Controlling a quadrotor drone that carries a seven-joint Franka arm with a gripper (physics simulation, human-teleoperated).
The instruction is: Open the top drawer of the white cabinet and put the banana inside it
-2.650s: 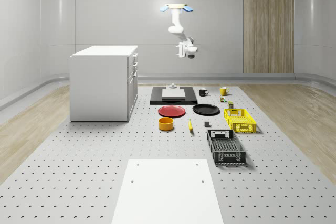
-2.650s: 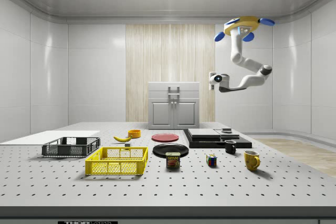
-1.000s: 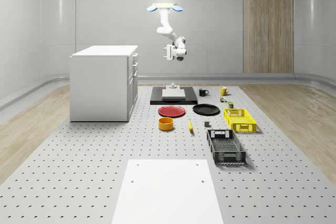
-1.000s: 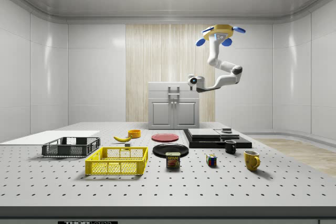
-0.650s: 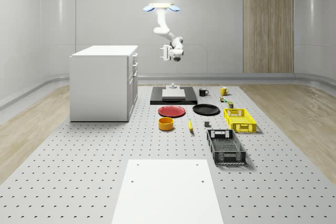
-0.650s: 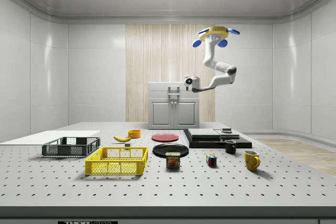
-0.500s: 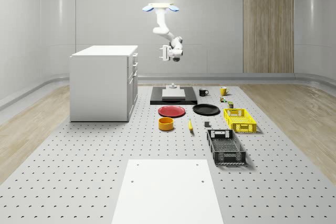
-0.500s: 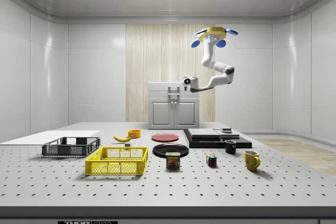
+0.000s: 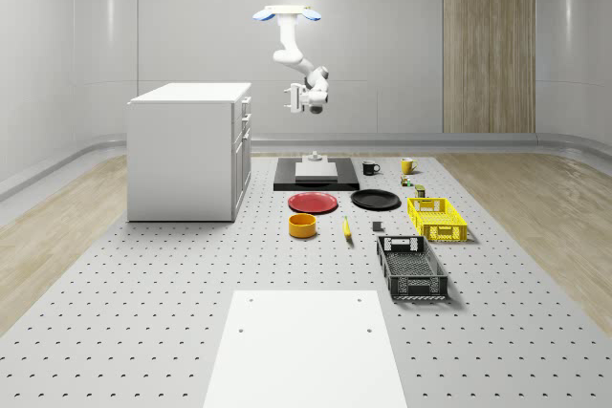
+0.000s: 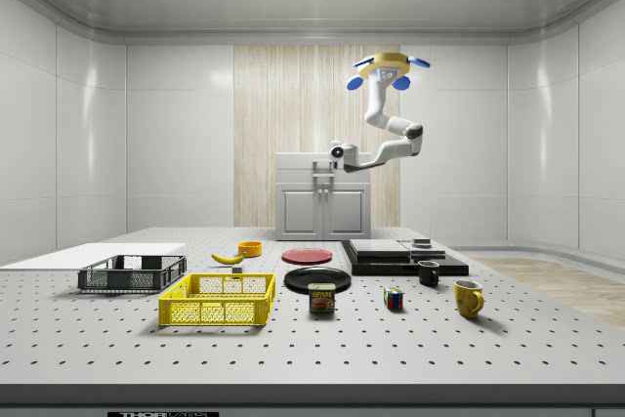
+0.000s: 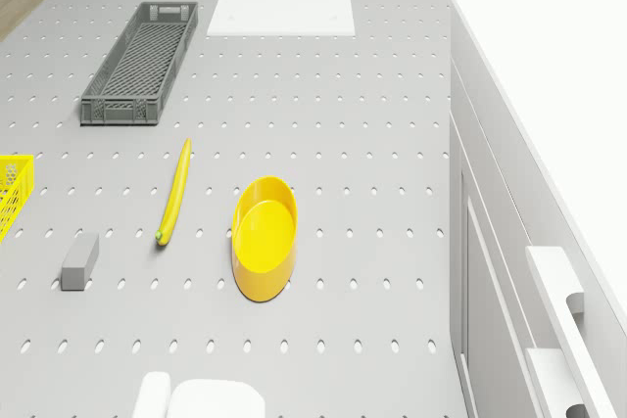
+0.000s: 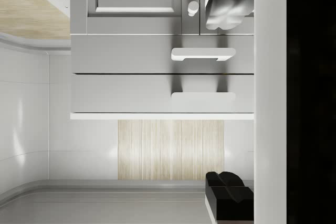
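The white cabinet stands at the whole-scene view's left, all its drawers shut. Its top drawer and that drawer's handle face the wrist camera. The banana lies on the table beside an orange bowl; it is also the banana in the drone view and the banana in the side view. The drone hovers high to the right of the cabinet, over the table's far part. My gripper hangs open and empty at about top-drawer height, apart from the cabinet's front, with both fingertips in the wrist view.
On the table are a black slab, a red plate, a black plate, a yellow basket, a dark grey crate, two mugs and a white board. A small grey block lies near the banana.
The drone and arm have moved left toward the cabinet in both fixed views, bringing the gripper closer to the drawer fronts. The banana and the other objects have not moved.
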